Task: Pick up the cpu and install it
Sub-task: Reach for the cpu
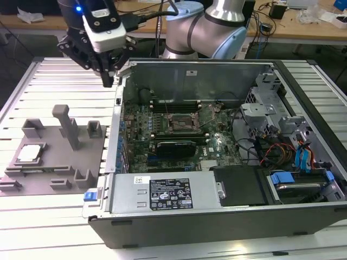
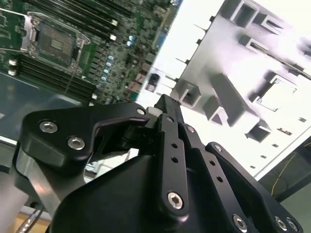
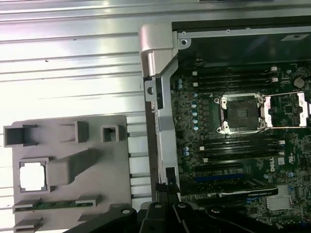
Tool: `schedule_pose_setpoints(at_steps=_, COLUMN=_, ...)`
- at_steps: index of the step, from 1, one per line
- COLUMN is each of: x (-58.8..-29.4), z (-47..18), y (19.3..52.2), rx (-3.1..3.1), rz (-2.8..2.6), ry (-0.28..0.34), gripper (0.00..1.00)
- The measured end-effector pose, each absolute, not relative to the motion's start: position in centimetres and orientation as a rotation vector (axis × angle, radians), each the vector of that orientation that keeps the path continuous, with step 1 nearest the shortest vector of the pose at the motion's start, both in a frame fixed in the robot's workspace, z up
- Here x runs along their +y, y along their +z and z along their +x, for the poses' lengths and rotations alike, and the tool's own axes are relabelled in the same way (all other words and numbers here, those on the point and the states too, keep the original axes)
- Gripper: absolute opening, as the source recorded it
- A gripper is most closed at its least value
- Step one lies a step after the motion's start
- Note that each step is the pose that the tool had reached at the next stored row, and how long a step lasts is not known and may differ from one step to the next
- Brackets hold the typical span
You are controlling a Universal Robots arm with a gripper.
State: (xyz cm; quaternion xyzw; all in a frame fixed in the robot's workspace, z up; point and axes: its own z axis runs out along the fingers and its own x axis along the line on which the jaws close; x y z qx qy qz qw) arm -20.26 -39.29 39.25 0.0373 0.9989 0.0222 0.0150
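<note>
The cpu (image 1: 30,153) is a small square chip with a bright silver top, lying flat in a recess of the grey fixture plate (image 1: 54,162) on the exterior view's left. It also shows as a white square in both wrist views (image 3: 33,175) (image 2: 278,92). The open cpu socket (image 1: 181,122) sits mid-motherboard inside the computer case, with its metal latch frame raised (image 3: 241,112) (image 2: 56,42). My gripper (image 1: 108,81) hangs in the air above the far end of the case's left wall, between fixture and socket. Its black fingers (image 2: 167,116) are shut together with nothing in them.
The open case (image 1: 217,216) has tall metal walls (image 3: 158,53). Memory slots flank the socket; a power supply, cables and drive bays fill the exterior view's right. The fixture carries an upright post (image 1: 68,124) and several small blocks. All rests on a slatted metal table (image 1: 54,81).
</note>
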Motion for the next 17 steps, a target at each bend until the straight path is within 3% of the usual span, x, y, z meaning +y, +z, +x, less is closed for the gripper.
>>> schedule_pose_setpoints(at_steps=17, x=-38.1, z=-26.4, y=38.7, rx=3.107, rz=0.116, ry=0.069, gripper=0.11)
